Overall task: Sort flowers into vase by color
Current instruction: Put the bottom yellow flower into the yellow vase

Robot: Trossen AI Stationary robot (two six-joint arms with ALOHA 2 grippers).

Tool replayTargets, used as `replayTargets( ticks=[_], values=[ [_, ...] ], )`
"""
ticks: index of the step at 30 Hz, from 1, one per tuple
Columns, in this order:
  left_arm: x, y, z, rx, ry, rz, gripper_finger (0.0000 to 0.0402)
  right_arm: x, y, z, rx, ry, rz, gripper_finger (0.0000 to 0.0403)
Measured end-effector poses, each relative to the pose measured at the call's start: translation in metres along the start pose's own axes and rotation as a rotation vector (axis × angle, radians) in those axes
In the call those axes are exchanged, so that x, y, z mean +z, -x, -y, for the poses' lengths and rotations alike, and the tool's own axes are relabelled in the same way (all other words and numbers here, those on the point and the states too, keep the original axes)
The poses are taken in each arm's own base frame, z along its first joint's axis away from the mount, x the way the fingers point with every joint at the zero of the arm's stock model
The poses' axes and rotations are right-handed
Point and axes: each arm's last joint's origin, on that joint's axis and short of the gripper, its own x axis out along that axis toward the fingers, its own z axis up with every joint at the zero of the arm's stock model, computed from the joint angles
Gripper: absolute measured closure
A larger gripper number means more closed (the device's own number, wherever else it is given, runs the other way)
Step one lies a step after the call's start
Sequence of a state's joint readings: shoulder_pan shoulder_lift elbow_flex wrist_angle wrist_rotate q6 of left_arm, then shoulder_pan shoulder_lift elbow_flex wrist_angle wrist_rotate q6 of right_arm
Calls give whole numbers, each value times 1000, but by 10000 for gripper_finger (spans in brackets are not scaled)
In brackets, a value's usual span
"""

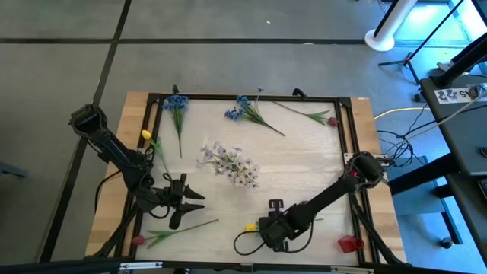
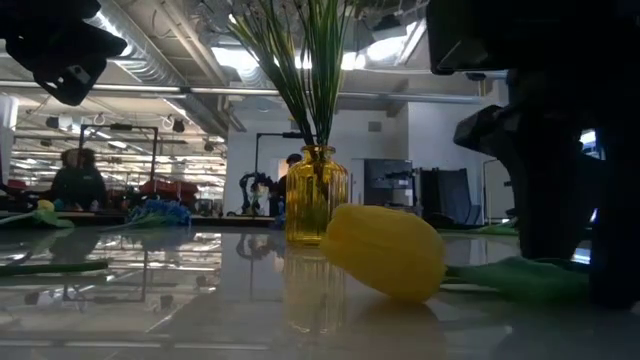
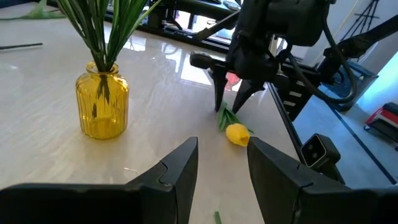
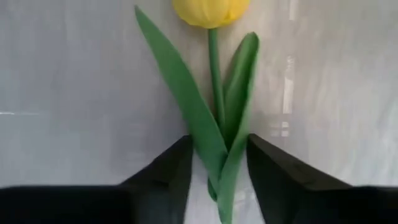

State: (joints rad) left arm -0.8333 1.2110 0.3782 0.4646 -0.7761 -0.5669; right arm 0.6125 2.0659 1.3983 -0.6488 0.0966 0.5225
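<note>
**Yellow tulip between the right tool's fingers, near the table's front edge**

Pale glossy table [image 1: 304, 164] inside a dark frame, grey floor around it, a workshop room beyond.

Right tool [image 4: 217, 165]: low over the table close to the front edge, right of centre. Fingers [image 4: 165, 165] stand on either side of the yellow tulip's [image 4: 211, 9] green leaves and stem; whether they press on them or stand just clear, I cannot tell. Tulip lies flat on the table, head pointing away from the tool.

Left tool [image 3: 222, 163]: above the table toward the front-left, fingers apart, nothing between them.

Yellow glass vase [image 3: 102, 102]: upright at mid-table, holding a bunch of white-lavender flowers [image 1: 228, 164].

Two blue flowers [image 1: 176, 103] lie along the back edge. A red-pink flower [image 1: 331, 120] lies near the back-right corner, another yellow flower [image 1: 147, 135] near the left edge.
</note>
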Motion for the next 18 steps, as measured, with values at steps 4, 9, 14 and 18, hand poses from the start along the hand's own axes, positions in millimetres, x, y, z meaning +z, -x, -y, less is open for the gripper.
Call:
replayTargets(
  ticks=[4, 9, 14, 18],
  values=[
    [0, 0, 0, 0, 0, 0, 266, 2, 1, -1, -19, 25, 46, 345],
    [0, 0, 0, 0, 0, 0, 266, 20, 29, -12, 17, 75, 320, 383],
    [0, 0, 0, 1, 0, 0, 266, 36, 124, -20, 40, 157, 771, 396],
    [-1, 0, 0, 3, -6, -4, 266, 34, 194, -24, -13, 262, 1105, 393]
  ],
)
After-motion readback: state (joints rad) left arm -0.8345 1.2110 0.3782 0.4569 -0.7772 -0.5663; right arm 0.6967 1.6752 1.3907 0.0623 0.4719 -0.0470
